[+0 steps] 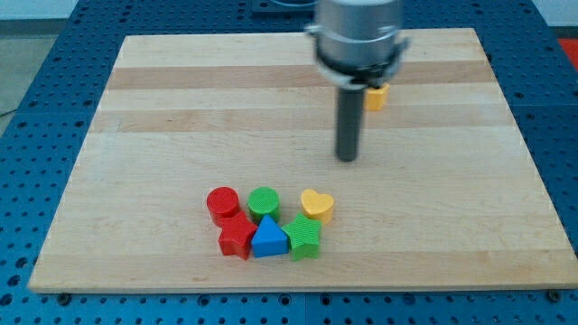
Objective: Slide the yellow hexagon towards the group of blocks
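Yellow hexagon, partly hidden behind the arm's grey cylindrical housing, shows only as a small, glossy, flat-sided yellow piece lying on the wooden board, just toward the view's top right of my tip. My tip is the blunt lower end of a straight dark rod; it carries no jaws, so nothing about it spreads, closes or pinches, and it stands apart from every block. Toward the view's bottom left of my tip sits the group of blocks: a red cylinder, a green cylinder, a yellow heart, a red star-like block, a blue triangle and a green block with ridged sides, closely packed. All look like smooth moulded plastic. The board is pale planked wood with visible grain, resting on a blue perforated table.
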Controlling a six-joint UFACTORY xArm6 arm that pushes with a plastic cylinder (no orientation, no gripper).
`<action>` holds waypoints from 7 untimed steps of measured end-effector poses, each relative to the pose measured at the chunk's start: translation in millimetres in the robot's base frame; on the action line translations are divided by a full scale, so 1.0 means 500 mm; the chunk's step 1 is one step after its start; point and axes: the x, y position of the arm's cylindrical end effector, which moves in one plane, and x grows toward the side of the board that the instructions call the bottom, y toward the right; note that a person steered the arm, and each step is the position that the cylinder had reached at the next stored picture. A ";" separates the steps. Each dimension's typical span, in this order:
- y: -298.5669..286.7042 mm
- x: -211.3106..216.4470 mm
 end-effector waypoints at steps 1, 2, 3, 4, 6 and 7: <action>0.110 -0.077; 0.159 -0.197; 0.105 -0.253; -0.039 -0.177; -0.094 -0.076; -0.006 -0.120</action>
